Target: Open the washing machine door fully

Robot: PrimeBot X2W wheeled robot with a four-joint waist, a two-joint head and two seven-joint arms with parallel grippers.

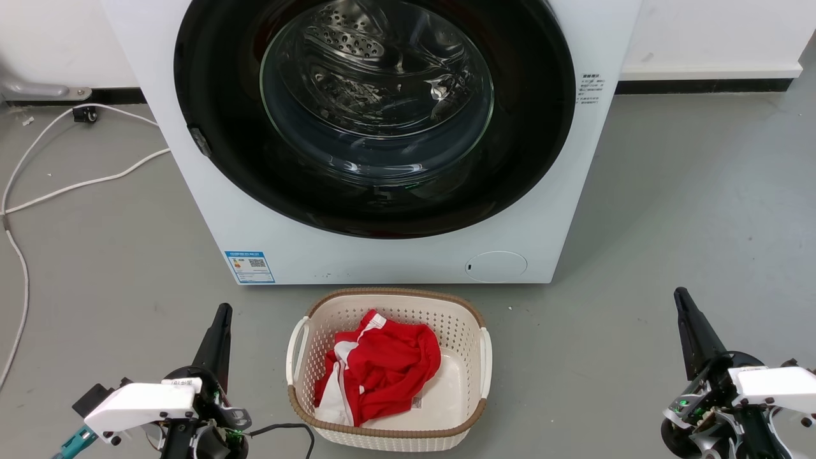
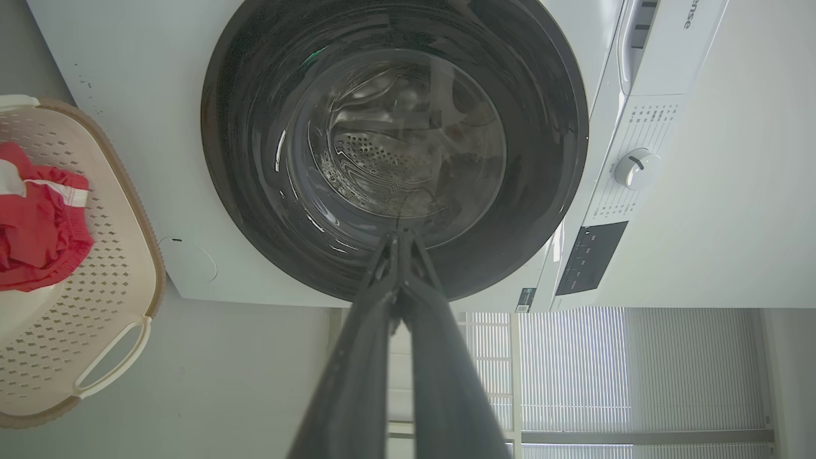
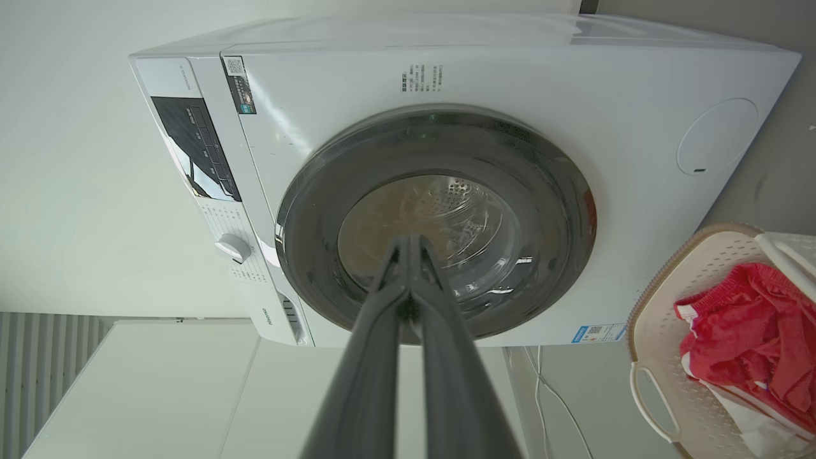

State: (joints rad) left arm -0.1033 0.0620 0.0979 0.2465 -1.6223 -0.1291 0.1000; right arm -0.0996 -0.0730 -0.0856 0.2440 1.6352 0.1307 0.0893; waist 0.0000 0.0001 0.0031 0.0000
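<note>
White cables [image 1: 95,181] trail across the grey floor [image 1: 669,210] at the far left. At the lower left the left pincer [image 1: 222,312] hangs clear of everything, its two dark fingers clenched together on nothing; its wrist view shows the tips [image 2: 401,237] meeting. The white washing machine [image 1: 382,258] stands ahead, a blue label [image 1: 250,266] at its lower left corner. The washing machine door [image 1: 376,115] lies shut against the machine's front, well apart from both pincers. Below it, on the floor, a cream basket [image 1: 395,292] holds a red garment [image 1: 386,366]. A round white cover panel [image 1: 496,266] sits low on the machine's right. At the lower right the right pincer [image 1: 681,294] is clenched too, empty-fingered, fingertips [image 3: 408,242] pressed together
</note>
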